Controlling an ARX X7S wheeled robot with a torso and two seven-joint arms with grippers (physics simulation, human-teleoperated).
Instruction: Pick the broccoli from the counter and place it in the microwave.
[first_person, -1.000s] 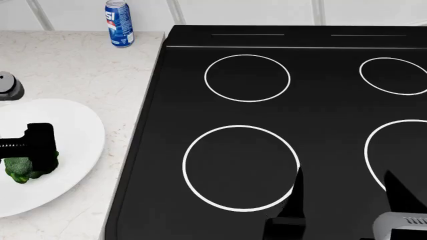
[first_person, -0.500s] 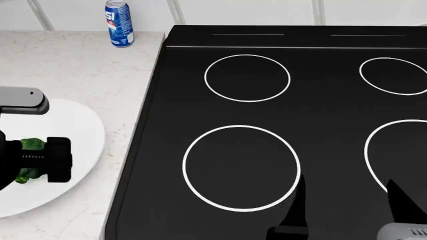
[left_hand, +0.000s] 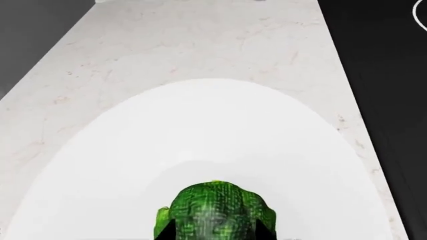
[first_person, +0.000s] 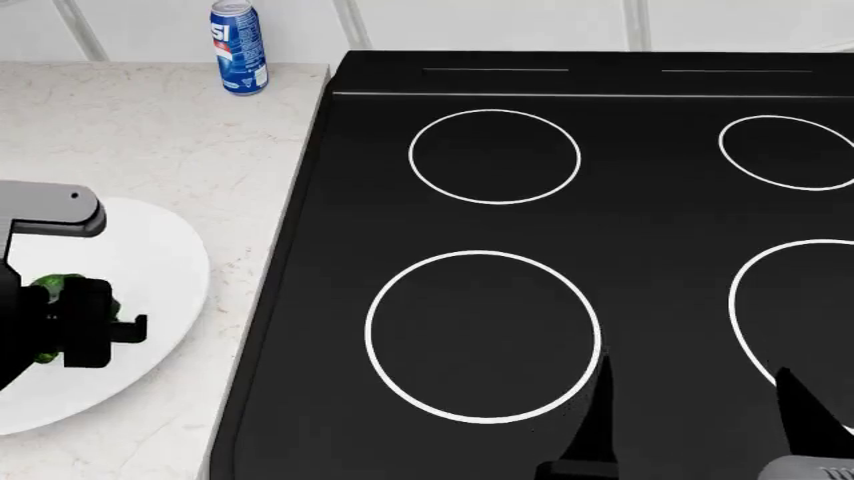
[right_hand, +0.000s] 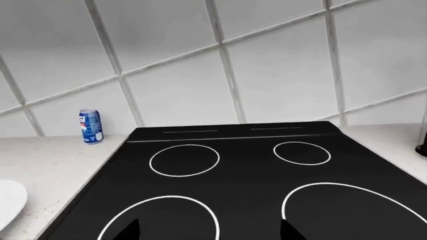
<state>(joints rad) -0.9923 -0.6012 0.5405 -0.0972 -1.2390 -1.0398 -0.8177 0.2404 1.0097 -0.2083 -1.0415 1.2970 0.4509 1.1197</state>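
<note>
The broccoli (left_hand: 213, 210), a dark green bumpy floret, sits between the black jaws of my left gripper (left_hand: 215, 234) on the white plate (left_hand: 200, 130). In the head view the broccoli (first_person: 54, 285) peeks out behind my left gripper (first_person: 60, 325) at the far left, on the plate (first_person: 154, 260) on the off-white counter (first_person: 147, 140). My right gripper (first_person: 697, 425) is open and empty over the front of the black stove top (first_person: 641, 200); it also shows in the right wrist view (right_hand: 210, 232). The microwave is out of view.
A blue soda can (first_person: 239, 47) stands at the back of the counter by the tiled wall, also in the right wrist view (right_hand: 91, 126). The stove top (right_hand: 247, 175) with white rings fills the middle and right. The counter (left_hand: 200, 45) runs beyond the plate.
My left gripper has turned and closed in around the broccoli; the broccoli has stayed in about the same place on the plate. The right gripper has dropped slightly in view.
</note>
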